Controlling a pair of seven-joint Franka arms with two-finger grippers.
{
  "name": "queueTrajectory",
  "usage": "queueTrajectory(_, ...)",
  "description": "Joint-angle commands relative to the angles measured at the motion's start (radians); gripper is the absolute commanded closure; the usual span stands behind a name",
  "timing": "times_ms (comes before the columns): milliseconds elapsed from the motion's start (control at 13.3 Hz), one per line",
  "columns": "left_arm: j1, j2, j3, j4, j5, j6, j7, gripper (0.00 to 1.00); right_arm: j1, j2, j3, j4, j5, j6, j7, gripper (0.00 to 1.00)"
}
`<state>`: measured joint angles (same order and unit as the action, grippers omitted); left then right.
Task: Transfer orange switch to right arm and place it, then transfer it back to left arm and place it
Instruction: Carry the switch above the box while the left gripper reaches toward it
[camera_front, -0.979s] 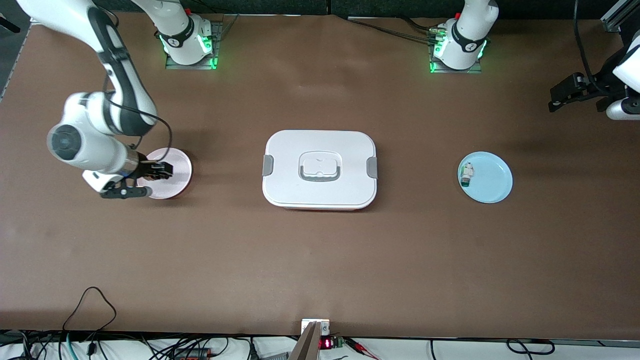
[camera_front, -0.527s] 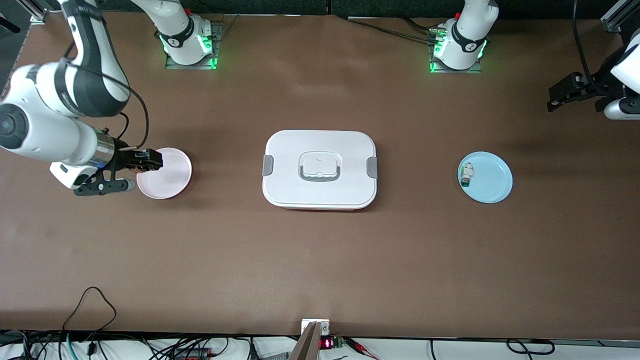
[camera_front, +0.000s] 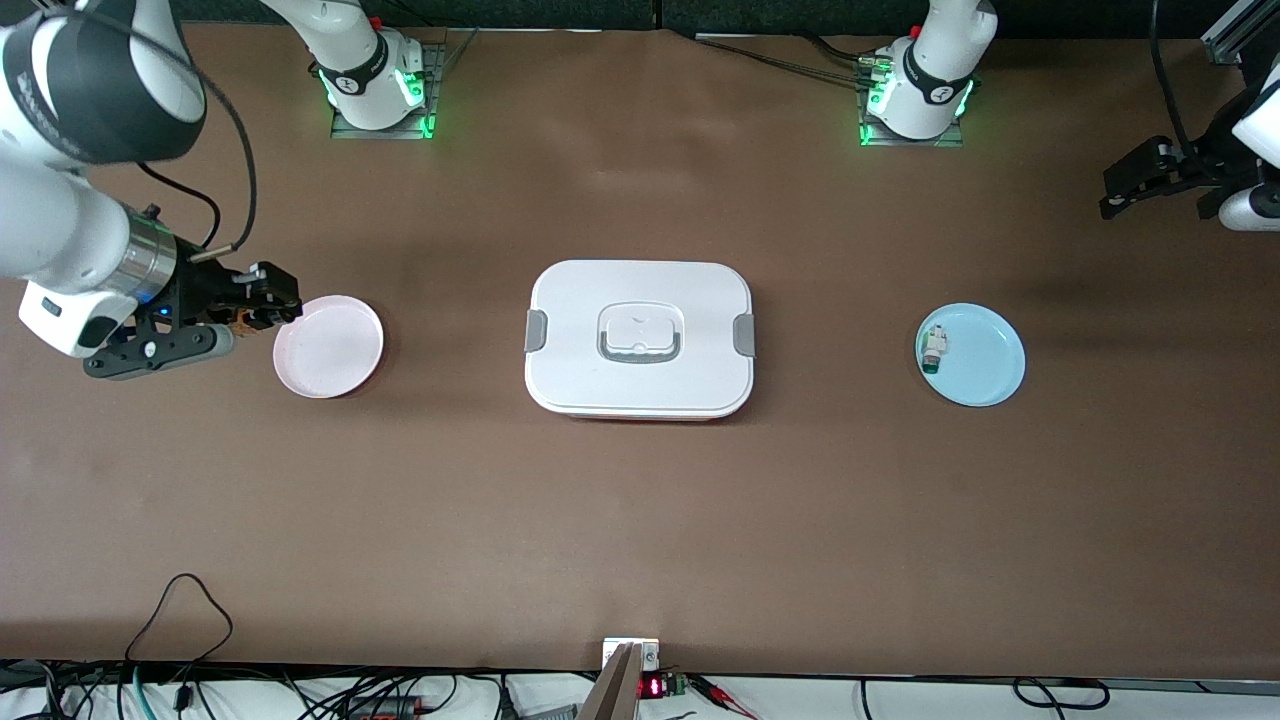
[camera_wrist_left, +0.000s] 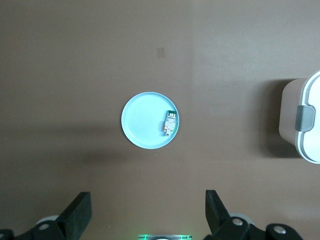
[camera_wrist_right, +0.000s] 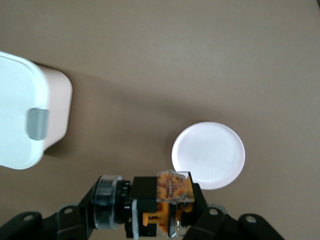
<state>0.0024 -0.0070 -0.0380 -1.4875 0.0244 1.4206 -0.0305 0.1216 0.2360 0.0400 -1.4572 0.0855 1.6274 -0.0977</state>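
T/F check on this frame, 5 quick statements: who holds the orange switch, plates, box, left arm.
1. The right end effector holds the orange switch. True.
2. The switch lies on the pink plate. False: the plate is bare.
3. The box has its lid off. False: the lid is on.
4. A small white-and-green part lies on the blue plate. True.
5. The left end effector grips that part. False: it is open, up in the air.

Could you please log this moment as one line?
right gripper: shut on orange switch, raised beside pink plate | left gripper: open, waiting | box: untouched
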Motion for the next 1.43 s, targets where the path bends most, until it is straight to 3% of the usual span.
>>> queueTrajectory(0, 0.002, 0.004, -0.002, 0.023, 0.005, -0.023, -0.006, 0.0, 0.021, -0.009, 0.004, 0.067, 0.019, -0.021, -0.06, 0.62)
queueTrajectory(301, -0.015, 0.01, -0.026, 0.012, 0.008, -0.115, -0.009, 0.0, 0.038, -0.02, 0.06, 0.149, 0.017, 0.038, -0.158, 0.62)
queueTrajectory(527, -0.015, 0.041, -0.094, 0.012, 0.003, -0.296, -0.107, 0.0, 0.039, -0.029, 0.158, 0.155, 0.02, 0.08, -0.272, 0.66)
queueTrajectory(753, -0.016, 0.047, -0.099, 0.018, -0.046, -0.351, -0.135, 0.0, 0.05, -0.034, 0.231, 0.146, 0.048, 0.19, -0.278, 0.67)
queueTrajectory(1054, -0.016, 0.084, -0.146, 0.021, -0.06, -0.41, -0.128, 0.0, 0.046, -0.023, 0.23, 0.143, 0.265, 0.209, -0.462, 0.67)
queueTrajectory(1355, -0.004, 0.146, -0.143, 0.007, -0.399, -0.32, -0.143, 0.0, 0.03, -0.003, 0.224, 0.123, 0.491, 0.246, -0.677, 0.67)
